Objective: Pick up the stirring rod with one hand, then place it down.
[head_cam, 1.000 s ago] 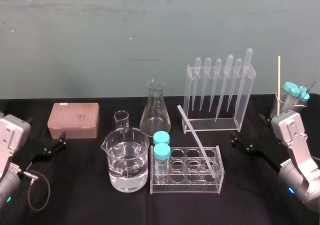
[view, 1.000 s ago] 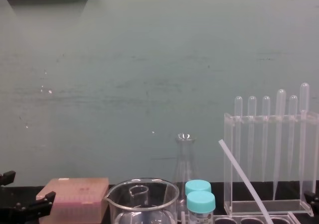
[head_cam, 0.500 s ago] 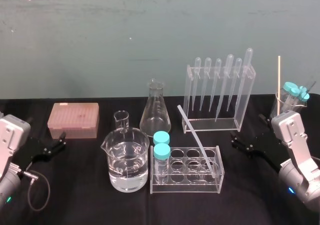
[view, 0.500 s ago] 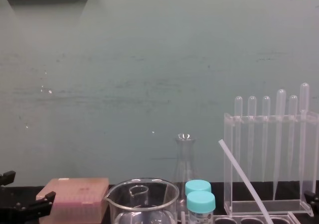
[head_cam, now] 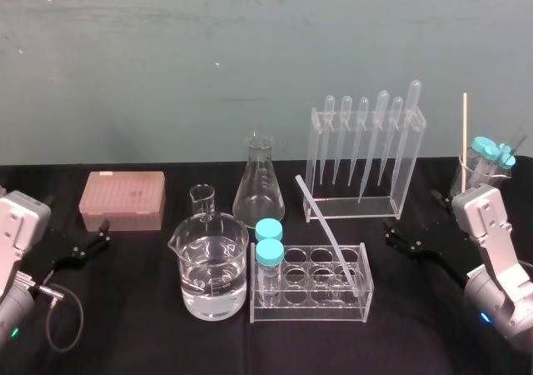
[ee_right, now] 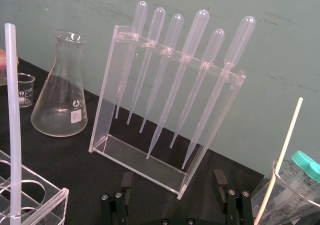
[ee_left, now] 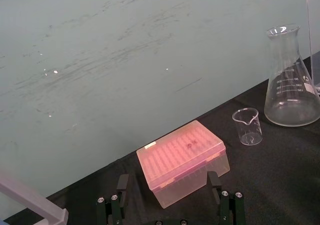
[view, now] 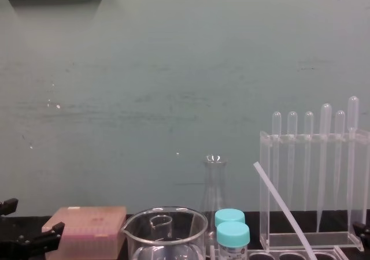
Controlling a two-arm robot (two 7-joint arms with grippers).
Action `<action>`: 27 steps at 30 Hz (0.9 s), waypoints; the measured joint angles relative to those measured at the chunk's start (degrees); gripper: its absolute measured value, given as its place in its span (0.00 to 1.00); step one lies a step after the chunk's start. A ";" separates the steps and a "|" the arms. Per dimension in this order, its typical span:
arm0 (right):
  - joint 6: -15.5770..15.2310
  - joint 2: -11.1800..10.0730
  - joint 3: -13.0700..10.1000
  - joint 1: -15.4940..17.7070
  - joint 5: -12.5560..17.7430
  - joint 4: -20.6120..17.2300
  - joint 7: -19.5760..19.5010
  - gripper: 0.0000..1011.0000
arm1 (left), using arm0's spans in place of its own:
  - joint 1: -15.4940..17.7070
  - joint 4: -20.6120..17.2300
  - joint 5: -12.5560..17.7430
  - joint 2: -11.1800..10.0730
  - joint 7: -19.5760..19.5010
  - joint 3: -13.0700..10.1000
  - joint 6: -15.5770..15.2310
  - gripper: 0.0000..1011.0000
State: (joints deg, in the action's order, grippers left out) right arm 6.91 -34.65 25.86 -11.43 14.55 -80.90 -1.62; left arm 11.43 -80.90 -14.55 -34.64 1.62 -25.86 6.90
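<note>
The stirring rod (head_cam: 327,233) is a thin translucent whitish rod. It leans at a slant in the clear test tube rack (head_cam: 310,307) at the table's middle, top end tilted toward the back left. It also rises in the chest view (view: 283,210) and the right wrist view (ee_right: 13,120). My right gripper (head_cam: 410,215) hovers open and empty to the right of the rack, its black fingers (ee_right: 126,181) apart and facing the pipette stand. Far left, my left gripper (head_cam: 96,235) rests open near the pink box, fingers (ee_left: 122,184) spread.
A water-filled beaker (head_cam: 212,271), a small beaker (head_cam: 202,200) and a conical flask (head_cam: 258,183) stand left of the rack. Two teal-capped tubes (head_cam: 268,250) sit in it. A pipette stand (head_cam: 362,158) is behind; a pink tip box (head_cam: 122,198) back left; a stick (head_cam: 465,137) back right.
</note>
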 joint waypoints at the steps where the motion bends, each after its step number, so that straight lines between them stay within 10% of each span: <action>1: 0.00 0.00 0.00 0.00 0.00 0.00 0.00 0.99 | 0.00 0.00 0.00 0.00 0.00 0.00 0.00 0.99; 27: 0.00 0.00 0.00 0.00 0.00 0.00 0.00 0.99 | 0.00 0.00 0.00 0.00 0.00 0.00 0.00 0.99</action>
State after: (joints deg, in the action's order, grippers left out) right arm 6.91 -34.65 25.86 -11.43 14.55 -80.90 -1.62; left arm 11.43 -80.90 -14.55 -34.65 1.62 -25.86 6.90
